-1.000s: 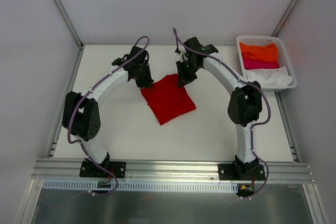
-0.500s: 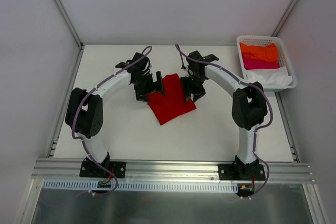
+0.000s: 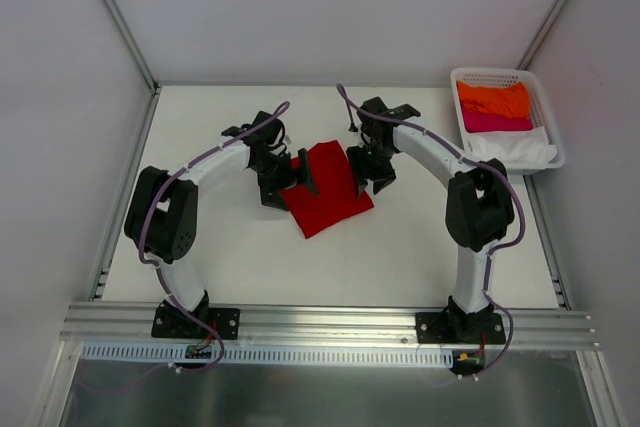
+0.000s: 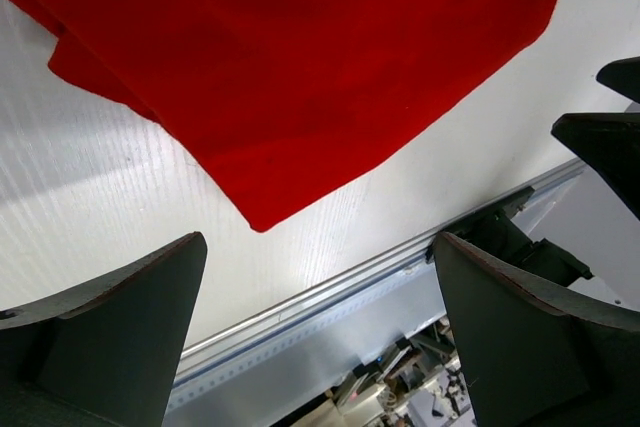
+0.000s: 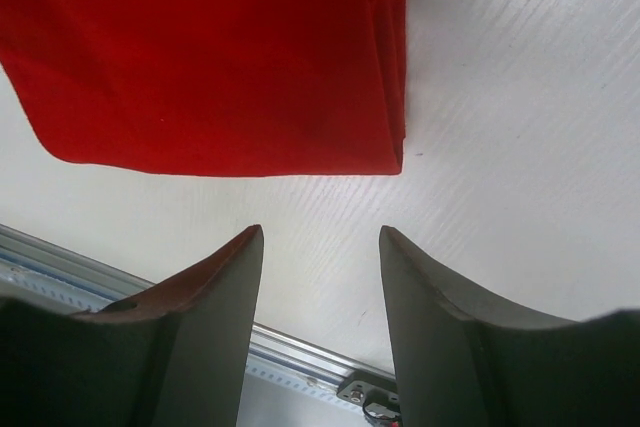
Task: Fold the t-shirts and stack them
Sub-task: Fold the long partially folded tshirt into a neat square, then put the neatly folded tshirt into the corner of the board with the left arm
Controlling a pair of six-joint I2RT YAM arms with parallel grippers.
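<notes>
A deep red t-shirt (image 3: 325, 192) lies folded flat in the middle of the table, also seen in the left wrist view (image 4: 300, 57) and the right wrist view (image 5: 200, 57). My left gripper (image 3: 290, 185) hovers at its left edge, jaws wide open and empty (image 4: 320, 242). At the shirt's right edge my right gripper (image 3: 370, 182) stands open with only bare table between its fingers (image 5: 320, 232). Orange (image 3: 493, 99), magenta pink (image 3: 495, 123) and white (image 3: 520, 150) t-shirts lie in the basket.
The white lattice basket (image 3: 456, 78) stands at the back right corner. A metal rail (image 3: 320, 322) runs along the near table edge by the arm bases. White walls close off the back and both sides.
Both grippers have opened above the red t-shirt. They have moved from its far edge towards me along its two sides. The shirt lies still.
</notes>
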